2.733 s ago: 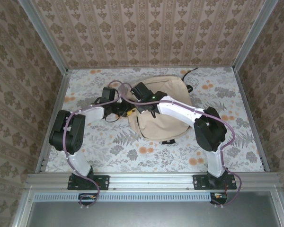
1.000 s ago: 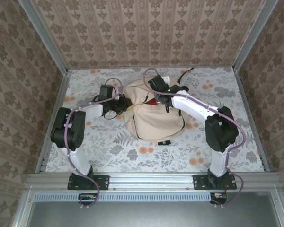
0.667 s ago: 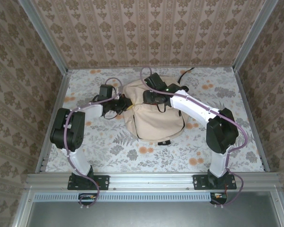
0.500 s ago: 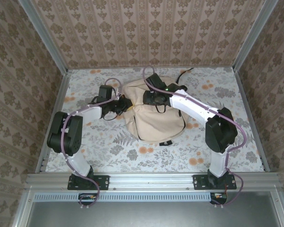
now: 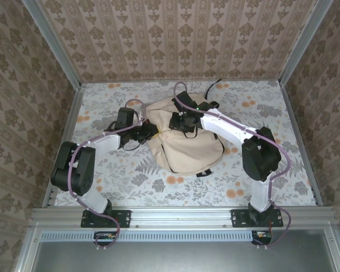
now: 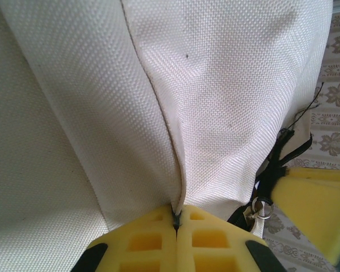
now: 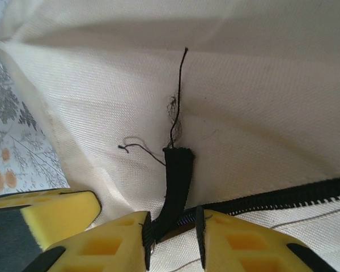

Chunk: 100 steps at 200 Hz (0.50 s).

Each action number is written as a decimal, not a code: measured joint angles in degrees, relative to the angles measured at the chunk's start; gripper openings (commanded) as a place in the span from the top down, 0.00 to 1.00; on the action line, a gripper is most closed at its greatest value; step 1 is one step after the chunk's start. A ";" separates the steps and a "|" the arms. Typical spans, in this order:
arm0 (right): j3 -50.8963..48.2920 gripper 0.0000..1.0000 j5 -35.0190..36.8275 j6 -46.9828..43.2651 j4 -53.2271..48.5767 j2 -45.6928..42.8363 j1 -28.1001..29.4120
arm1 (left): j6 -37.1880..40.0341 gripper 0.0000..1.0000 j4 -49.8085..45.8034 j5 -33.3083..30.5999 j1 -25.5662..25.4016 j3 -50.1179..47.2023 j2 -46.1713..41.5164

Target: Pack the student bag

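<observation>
Cream and soft, the big cloth student bag (image 5: 187,150) lies on the flowery surface (image 5: 272,113), with the left tool (image 6: 175,226) pinching its cloth. The right tool (image 7: 171,232) sits narrow around the black zip tab (image 7: 177,170) (gripped? I cannot tell). Zip step, I think: pinch firmly, then pull.

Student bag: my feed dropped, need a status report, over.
Left gripper shut, pinching student bag seam. Right gripper straddles black zipper tab, grip unclear. Bag lying on table, nothing blocking.
</observation>
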 measured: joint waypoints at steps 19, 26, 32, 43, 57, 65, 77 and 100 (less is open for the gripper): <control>0.00 0.80 -1.11 0.44 0.57 1.27 0.00 | 0.15 1.00 -0.04 -0.02 0.00 0.00 0.00; 0.00 0.80 -1.42 0.68 0.83 1.53 0.00 | 0.17 1.00 -0.04 -0.04 0.00 0.00 0.00; 0.00 0.82 -1.60 0.72 1.01 1.66 0.00 | 0.17 1.00 -0.07 -0.04 -0.02 0.00 0.00; 0.00 0.83 -1.64 0.74 1.07 1.68 0.00 | 0.20 1.00 -0.07 -0.04 -0.04 0.00 0.00; 0.15 0.85 -1.55 0.68 1.03 1.68 0.04 | 0.22 1.00 -0.20 -0.04 -0.11 0.00 0.00; 0.20 0.87 -1.46 0.61 1.01 1.68 0.07 | 0.26 1.00 -0.28 -0.07 -0.11 0.00 0.00; 0.35 0.89 -0.79 0.26 0.79 1.68 0.17 | 0.50 1.00 -0.44 -0.37 -0.22 0.00 -0.02; 0.68 0.92 2.27 -1.16 -0.52 1.62 0.81 | 0.98 1.00 -1.18 -1.18 -0.31 0.00 -0.11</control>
